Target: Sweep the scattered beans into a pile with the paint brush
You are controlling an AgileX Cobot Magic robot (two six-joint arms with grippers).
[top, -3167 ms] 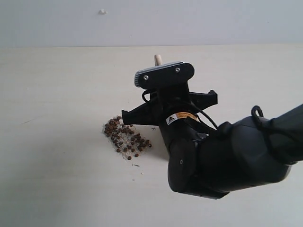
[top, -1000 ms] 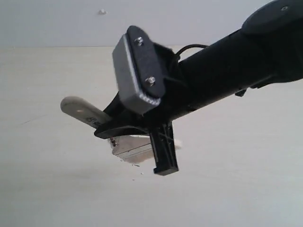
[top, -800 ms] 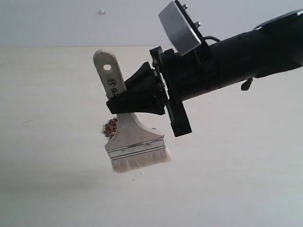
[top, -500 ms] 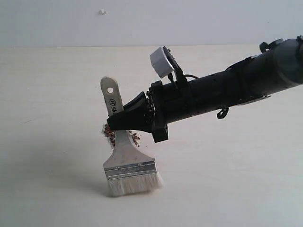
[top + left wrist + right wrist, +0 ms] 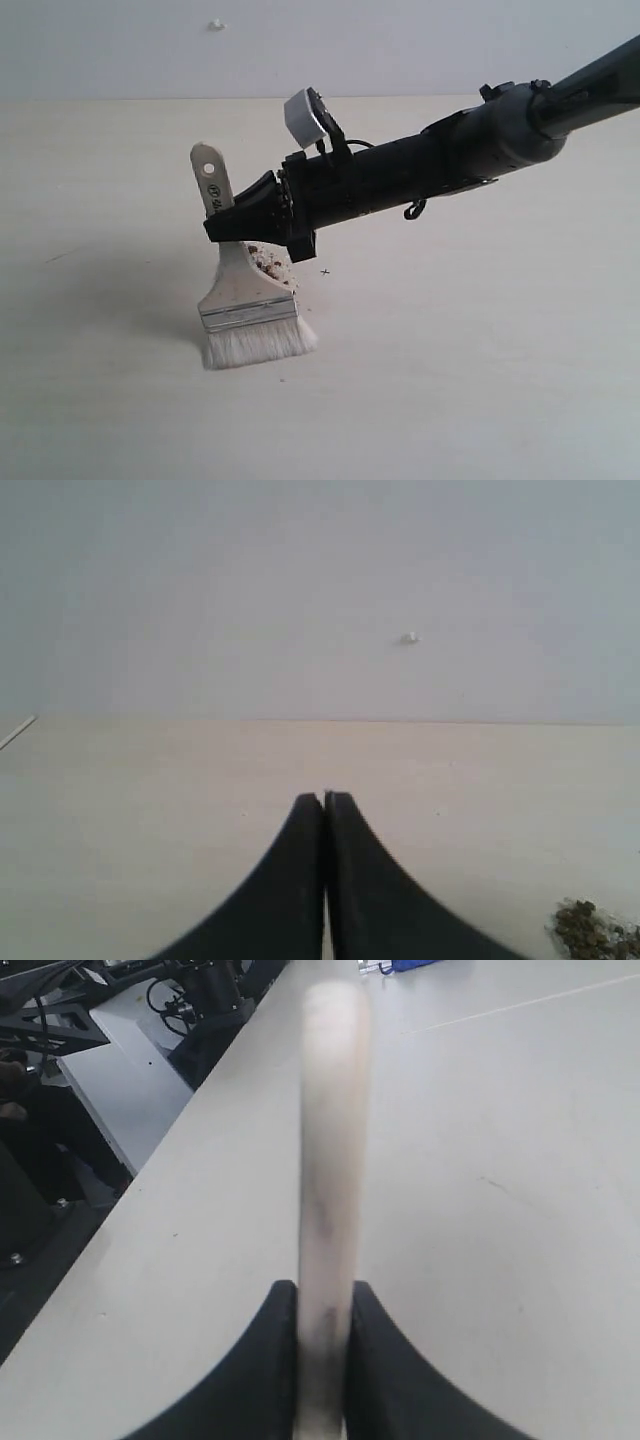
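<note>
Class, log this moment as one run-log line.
right gripper: shut on paint brush; bristles down; beans behind brush; left gripper: shut, empty

paint brush (image 5: 246, 296) fronting beans (image 5: 268, 262), open table (image 5: 480, 380) around

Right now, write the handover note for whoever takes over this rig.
Left gripper: shut, holding nothing.
Right gripper: shut on the pale wooden handle of the wide flat paint brush. Its white bristles point down, close to the light table; contact is unclear.
Small dark reddish-brown beans: clumped with white grains just behind the brush, mostly hidden by it.
Done: the beans look gathered.
Left: probably move the brush aside, check for strays and sweep any in.
</note>
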